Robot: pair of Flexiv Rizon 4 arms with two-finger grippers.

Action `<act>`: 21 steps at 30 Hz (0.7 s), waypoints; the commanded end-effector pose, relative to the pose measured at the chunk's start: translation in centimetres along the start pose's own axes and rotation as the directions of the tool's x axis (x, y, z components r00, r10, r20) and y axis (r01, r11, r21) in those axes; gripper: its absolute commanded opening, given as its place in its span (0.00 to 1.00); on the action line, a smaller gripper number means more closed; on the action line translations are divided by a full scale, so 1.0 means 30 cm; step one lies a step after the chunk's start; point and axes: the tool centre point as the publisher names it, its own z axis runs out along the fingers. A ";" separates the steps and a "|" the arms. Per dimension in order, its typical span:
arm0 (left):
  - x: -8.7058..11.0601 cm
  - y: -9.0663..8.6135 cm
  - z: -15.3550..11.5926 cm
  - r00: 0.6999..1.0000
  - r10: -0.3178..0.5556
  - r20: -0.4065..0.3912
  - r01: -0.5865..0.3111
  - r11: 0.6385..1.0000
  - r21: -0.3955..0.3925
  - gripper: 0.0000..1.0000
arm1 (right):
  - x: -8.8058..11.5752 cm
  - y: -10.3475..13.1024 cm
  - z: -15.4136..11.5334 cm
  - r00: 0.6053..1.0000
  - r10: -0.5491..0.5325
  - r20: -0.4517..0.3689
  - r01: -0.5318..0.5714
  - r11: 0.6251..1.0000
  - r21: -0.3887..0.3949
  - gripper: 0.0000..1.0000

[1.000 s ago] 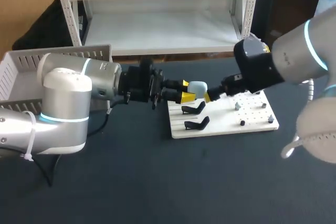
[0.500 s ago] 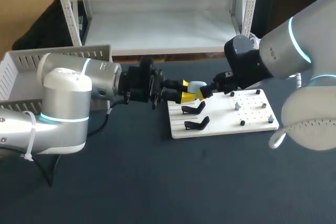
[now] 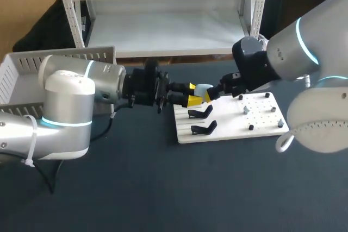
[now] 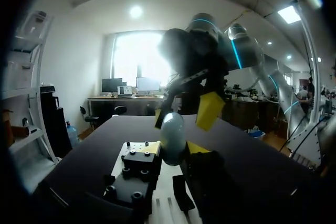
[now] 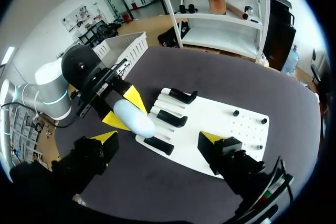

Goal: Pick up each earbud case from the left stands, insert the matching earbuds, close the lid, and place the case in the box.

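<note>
A pale blue rounded earbud case (image 3: 204, 90) hangs above the far left corner of the white stand board (image 3: 261, 117). My left gripper (image 3: 193, 94) is shut on it, one yellow tip on either side. In the left wrist view the case (image 4: 172, 132) stands upright between those tips. My right gripper (image 3: 213, 95) comes in from the right, open, its tips close around the case's free end without touching it. From the right wrist the case (image 5: 134, 118) lies between and ahead of my wide-open right gripper (image 5: 157, 139). The left gripper (image 5: 125, 110) holds its far end.
Black stands (image 3: 201, 113) (image 3: 204, 128) lie on the board's left part, and small pegs (image 3: 250, 127) dot its right part. A white slatted box (image 3: 24, 77) stands at the table's far left, behind my left arm. Dark tabletop (image 3: 179, 188) lies open in front.
My right arm has swung left, bringing its open gripper up to the case. The left arm and the case have stayed still.
</note>
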 end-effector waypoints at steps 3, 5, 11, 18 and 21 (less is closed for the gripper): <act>0.002 0.000 -0.001 1.000 0.001 0.002 -0.001 1.000 0.000 0.00 | -0.006 -0.001 0.011 1.000 0.008 0.004 -0.008 1.000 0.007 1.00; 0.002 0.000 -0.001 1.000 0.001 0.002 -0.001 1.000 0.000 0.00 | -0.009 -0.002 0.011 1.000 0.011 0.007 -0.011 1.000 0.008 1.00; 0.002 0.000 -0.001 1.000 0.001 0.002 -0.001 1.000 0.000 0.00 | -0.016 -0.011 0.012 1.000 0.018 0.011 -0.019 1.000 0.017 1.00; 0.002 0.000 -0.001 1.000 0.001 0.002 -0.001 1.000 0.000 0.00 | -0.023 -0.018 0.015 1.000 0.025 0.013 -0.026 0.999 0.024 1.00; 0.002 0.000 -0.001 1.000 0.001 0.002 -0.001 1.000 0.000 0.00 | -0.027 -0.021 0.016 1.000 0.029 0.014 -0.029 0.999 0.026 1.00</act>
